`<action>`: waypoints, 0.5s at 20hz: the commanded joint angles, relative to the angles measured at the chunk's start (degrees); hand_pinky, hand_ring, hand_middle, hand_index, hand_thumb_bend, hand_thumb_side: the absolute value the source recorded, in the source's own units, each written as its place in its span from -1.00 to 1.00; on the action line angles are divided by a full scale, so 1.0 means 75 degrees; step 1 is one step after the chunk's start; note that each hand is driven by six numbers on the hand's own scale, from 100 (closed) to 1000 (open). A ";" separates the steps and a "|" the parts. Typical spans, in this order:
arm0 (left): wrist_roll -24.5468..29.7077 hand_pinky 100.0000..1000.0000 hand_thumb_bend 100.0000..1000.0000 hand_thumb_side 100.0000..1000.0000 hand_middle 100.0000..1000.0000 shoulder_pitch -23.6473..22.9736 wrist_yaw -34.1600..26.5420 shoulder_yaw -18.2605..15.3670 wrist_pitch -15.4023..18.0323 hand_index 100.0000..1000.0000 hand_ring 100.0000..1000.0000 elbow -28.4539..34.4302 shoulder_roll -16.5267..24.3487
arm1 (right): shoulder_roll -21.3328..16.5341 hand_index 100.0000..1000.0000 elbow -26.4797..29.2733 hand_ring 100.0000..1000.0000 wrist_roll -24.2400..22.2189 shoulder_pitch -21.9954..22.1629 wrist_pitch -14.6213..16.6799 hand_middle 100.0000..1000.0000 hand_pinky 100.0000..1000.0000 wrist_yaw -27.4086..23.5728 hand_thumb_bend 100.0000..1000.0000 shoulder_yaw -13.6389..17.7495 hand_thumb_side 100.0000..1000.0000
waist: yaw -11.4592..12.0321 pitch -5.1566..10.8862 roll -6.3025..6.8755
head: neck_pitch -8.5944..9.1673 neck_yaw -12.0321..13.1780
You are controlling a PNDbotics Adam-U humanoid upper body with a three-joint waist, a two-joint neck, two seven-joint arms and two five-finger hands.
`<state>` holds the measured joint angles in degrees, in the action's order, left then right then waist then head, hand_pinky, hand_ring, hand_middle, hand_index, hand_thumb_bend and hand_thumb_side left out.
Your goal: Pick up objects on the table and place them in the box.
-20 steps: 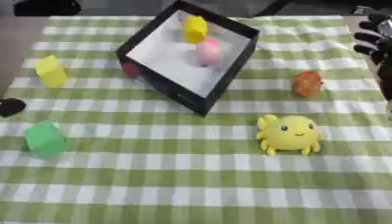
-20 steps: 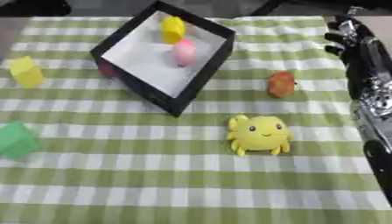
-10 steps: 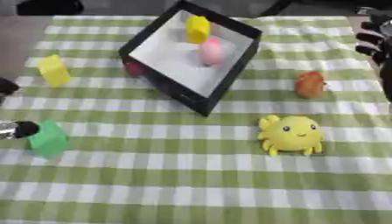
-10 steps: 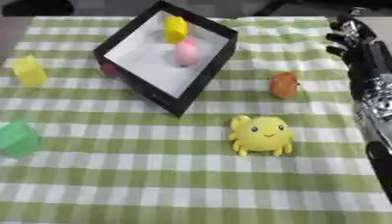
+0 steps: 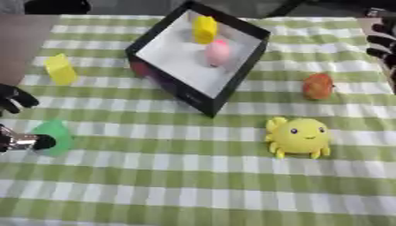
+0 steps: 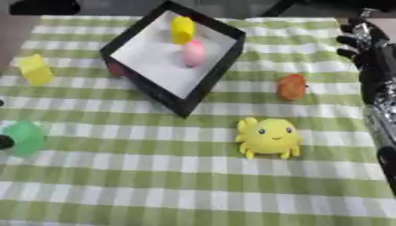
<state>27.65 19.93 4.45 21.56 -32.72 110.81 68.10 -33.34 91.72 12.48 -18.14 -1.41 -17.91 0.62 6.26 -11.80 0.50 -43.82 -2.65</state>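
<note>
A black box with a white floor stands tilted at the upper middle, with a yellow piece and a pink piece inside. On the checked cloth lie a yellow block, a green block, an orange toy and a yellow octopus toy. My left hand reaches in at the left edge, open. Its thumb tip hovers above the green block's left side and its fingers are spread above it. My right hand hangs open at the upper right, away from every object.
The green-and-white checked cloth covers the table. My right forearm runs along the right edge. A brown strip of bare table shows at the upper left.
My left hand has come in from the left edge and down toward the green block, and its thumb is still above it. The right hand has stayed put.
</note>
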 commanded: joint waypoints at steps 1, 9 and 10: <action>0.0126 0.64 0.23 -0.18 0.58 0.0290 0.0340 0.0135 0.0014 0.70 0.63 -0.0235 -0.0003 | -0.0202 0.74 0.0066 0.67 -0.0038 -0.0074 0.0018 0.59 0.64 -0.0005 -1.00 0.0021 0.59 | -0.0022 0.0036 0.0074 | -0.0039 0.0050; 0.0408 0.65 0.25 -0.26 0.60 0.0787 0.1250 0.0542 0.0284 0.71 0.64 -0.1023 -0.0485 | -0.0176 0.73 0.0059 0.67 -0.0046 -0.0054 0.0019 0.59 0.64 -0.0030 -1.00 0.0023 0.60 | -0.0049 -0.0009 0.0063 | -0.0039 0.0065; 0.0417 0.65 0.26 -0.28 0.60 0.0841 0.1410 0.0568 0.0340 0.72 0.65 -0.1120 -0.0533 | -0.0170 0.74 0.0055 0.67 -0.0048 -0.0046 0.0018 0.59 0.64 -0.0031 -1.00 0.0025 0.61 | -0.0048 -0.0014 0.0063 | -0.0039 0.0078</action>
<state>30.56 25.43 13.73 26.16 -30.58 102.95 63.14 -33.33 91.69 12.32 -18.08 -1.35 -17.94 0.48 5.94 -11.81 0.50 -43.82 -2.23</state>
